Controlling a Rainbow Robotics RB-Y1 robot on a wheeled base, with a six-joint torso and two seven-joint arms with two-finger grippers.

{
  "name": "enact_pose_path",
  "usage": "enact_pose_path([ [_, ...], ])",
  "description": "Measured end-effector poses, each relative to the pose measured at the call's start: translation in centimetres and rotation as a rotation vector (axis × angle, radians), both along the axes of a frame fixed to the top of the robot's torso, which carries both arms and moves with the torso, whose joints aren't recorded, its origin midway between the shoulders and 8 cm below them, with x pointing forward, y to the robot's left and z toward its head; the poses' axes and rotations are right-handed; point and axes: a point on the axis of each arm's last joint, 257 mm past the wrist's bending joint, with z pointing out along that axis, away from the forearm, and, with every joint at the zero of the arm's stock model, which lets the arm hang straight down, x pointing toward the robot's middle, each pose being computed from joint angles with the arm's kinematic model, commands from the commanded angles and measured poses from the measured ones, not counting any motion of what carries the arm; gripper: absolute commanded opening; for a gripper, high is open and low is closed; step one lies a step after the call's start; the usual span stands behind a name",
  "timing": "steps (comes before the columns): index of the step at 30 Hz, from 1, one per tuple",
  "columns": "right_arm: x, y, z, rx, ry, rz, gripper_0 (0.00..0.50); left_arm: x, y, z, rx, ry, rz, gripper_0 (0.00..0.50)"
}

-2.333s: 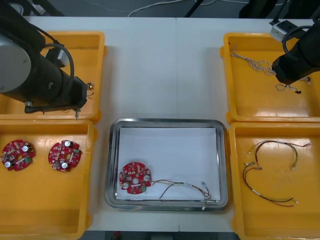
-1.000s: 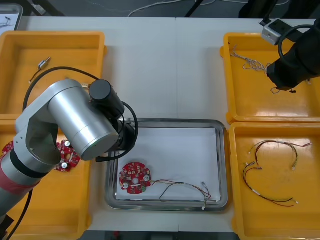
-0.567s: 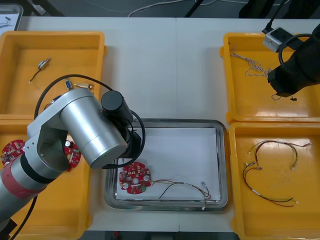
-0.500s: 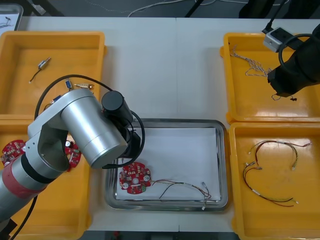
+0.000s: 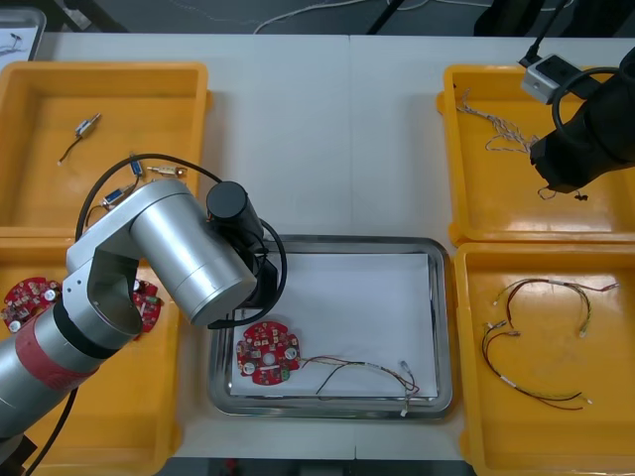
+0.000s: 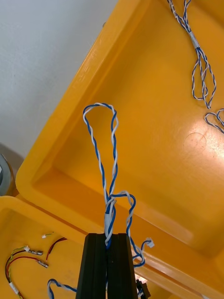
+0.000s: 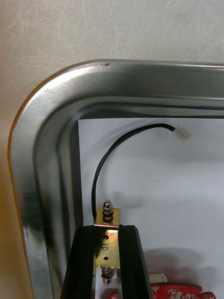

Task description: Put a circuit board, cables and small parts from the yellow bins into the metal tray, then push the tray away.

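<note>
Metal tray [image 5: 332, 241]: mid-table between the yellow bins [image 5: 89, 416], white inside; a round red circuit board [image 5: 268, 353] and a thin cable [image 5: 362, 369] already lie near its close edge
Far right yellow bin [image 5: 516, 203]: the right gripper [image 6: 108, 237] hangs above it, and more twisted cable [image 6: 195, 43] lies on its floor
Left gripper [image 7: 107, 230]: just inside the tray's left rim near a rounded corner, the circuit board just beside its fingers; the fingers are narrowed onto a small metal part [image 7: 107, 216]
Right gripper: fingers almost together, pinching a twisted blue and white cable [image 6: 106, 154] where its strands bunch
Blue and white cable: light and limp by the look of it; the loop hangs free beyond the fingers, so it is likely to swing and could catch on the bin wall; the bunched middle looks the sound place to hold
Small metal part: stiff, light and smooth, so apt to slip or twist; it is clamped across its flat bracket, which seems the right hold; a black cable [image 7: 100, 163] trails from it over the white lining and should follow along
</note>
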Motion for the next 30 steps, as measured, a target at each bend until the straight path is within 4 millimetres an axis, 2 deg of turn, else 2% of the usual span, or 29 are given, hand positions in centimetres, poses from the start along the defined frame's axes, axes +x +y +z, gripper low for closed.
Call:
enact_pose_path([
  [25, 0.0, 0.0, 0.0, 0.0, 0.0, 0.0, 0.0, -0.1, -1.4, 0.2, -0.025, -0.002, -0.014, 0.001],
  [28, 0.0, 0.0, 0.0, 0.0, 0.0, 0.0, 0.0, -0.1, -1.5, 0.2, -0.027, -0.001, -0.015, 0.123],
  [30, 0.0, 0.0, 0.0, 0.0, 0.0, 0.0, 0.0, -0.1, -1.5, 0.2, -0.027, -0.001, -0.015, 0.174],
])
